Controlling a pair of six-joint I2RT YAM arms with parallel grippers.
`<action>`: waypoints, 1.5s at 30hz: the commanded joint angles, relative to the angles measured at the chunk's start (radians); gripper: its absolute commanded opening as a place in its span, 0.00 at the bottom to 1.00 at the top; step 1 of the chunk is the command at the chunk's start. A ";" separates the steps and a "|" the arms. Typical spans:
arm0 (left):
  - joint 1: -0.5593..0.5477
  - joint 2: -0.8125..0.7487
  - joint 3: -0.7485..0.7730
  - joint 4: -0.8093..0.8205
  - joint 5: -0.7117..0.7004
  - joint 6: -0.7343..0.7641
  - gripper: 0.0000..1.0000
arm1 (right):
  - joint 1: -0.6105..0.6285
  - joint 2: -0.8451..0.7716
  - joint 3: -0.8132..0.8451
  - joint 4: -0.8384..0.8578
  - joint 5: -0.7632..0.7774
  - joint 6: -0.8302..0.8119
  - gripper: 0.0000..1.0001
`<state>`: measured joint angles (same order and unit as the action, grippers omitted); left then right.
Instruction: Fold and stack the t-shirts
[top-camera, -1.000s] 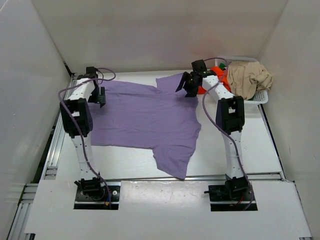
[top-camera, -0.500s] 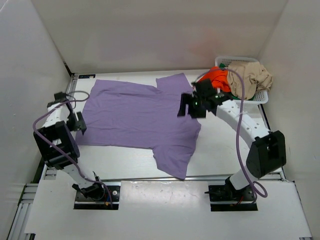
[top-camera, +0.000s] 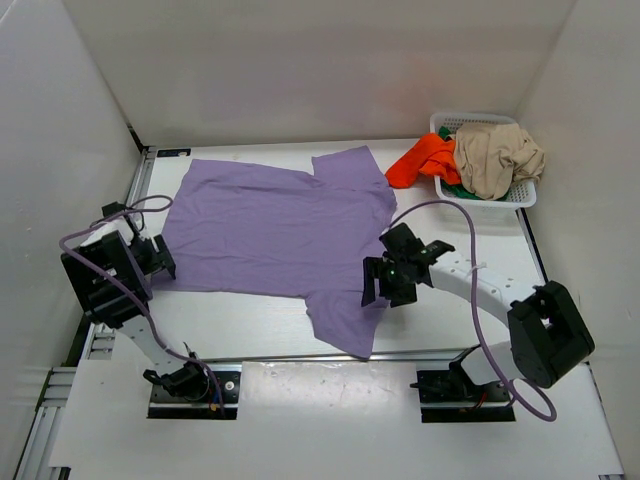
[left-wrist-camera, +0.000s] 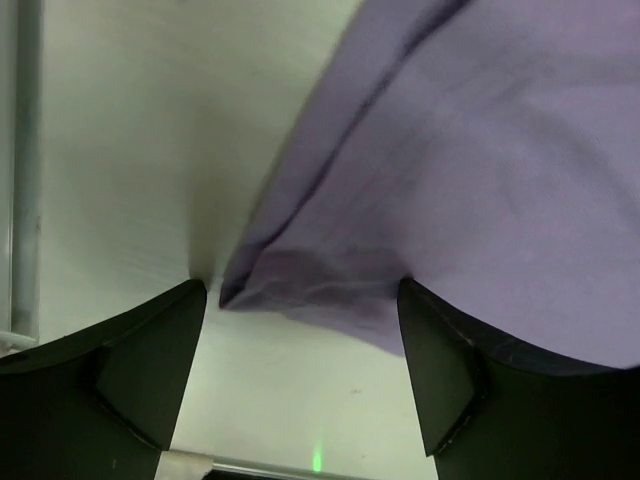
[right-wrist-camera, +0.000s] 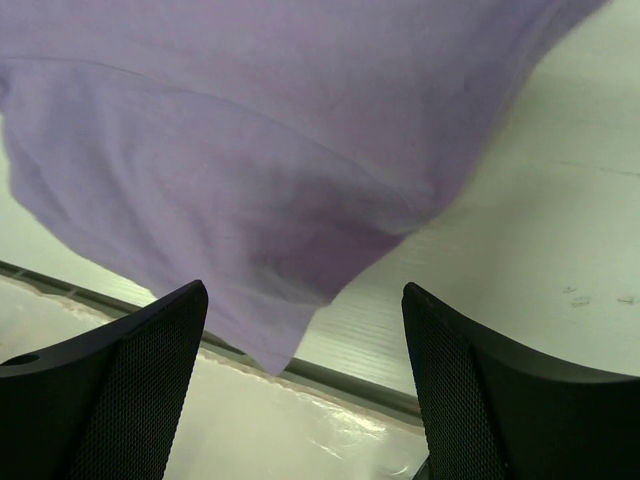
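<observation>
A lavender purple t-shirt (top-camera: 280, 235) lies spread flat on the table. My left gripper (top-camera: 155, 258) is low at its near left hem corner, jaws open. In the left wrist view that corner (left-wrist-camera: 320, 285) lies between the fingertips, ungripped, with my left gripper (left-wrist-camera: 300, 370) wide apart. My right gripper (top-camera: 390, 280) hovers open at the shirt's right edge by the near sleeve. The right wrist view shows the sleeve (right-wrist-camera: 250, 200) hanging ahead of my right gripper (right-wrist-camera: 305, 390). An orange-red t-shirt (top-camera: 425, 160), a beige one (top-camera: 495, 155) and a sliver of green (top-camera: 453, 186) are bunched at the basket.
A white mesh basket (top-camera: 525, 196) stands at the back right corner, the orange-red cloth spilling over its left rim onto the table. White walls close in the table on three sides. The table's near edge (right-wrist-camera: 350, 380) runs just under the sleeve tip.
Both arms swung from the shirt's far side toward me: the left down to the near left hem corner, the right down to the near sleeve. The shirt lies unchanged.
</observation>
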<state>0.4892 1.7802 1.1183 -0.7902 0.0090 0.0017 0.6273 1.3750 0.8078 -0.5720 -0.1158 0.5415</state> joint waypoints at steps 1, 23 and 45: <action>0.031 0.042 0.008 0.045 0.048 -0.002 0.87 | 0.024 -0.028 -0.039 0.072 -0.021 0.020 0.82; 0.031 -0.047 -0.109 0.045 0.071 -0.002 0.10 | 0.249 0.091 -0.121 0.038 -0.002 0.069 0.84; 0.031 -0.366 -0.196 -0.112 -0.125 -0.002 0.10 | 0.244 -0.256 0.004 -0.192 0.254 0.152 0.00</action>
<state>0.5217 1.4818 0.9241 -0.8536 -0.0277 -0.0002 0.8970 1.2106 0.7353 -0.6651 0.0677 0.6788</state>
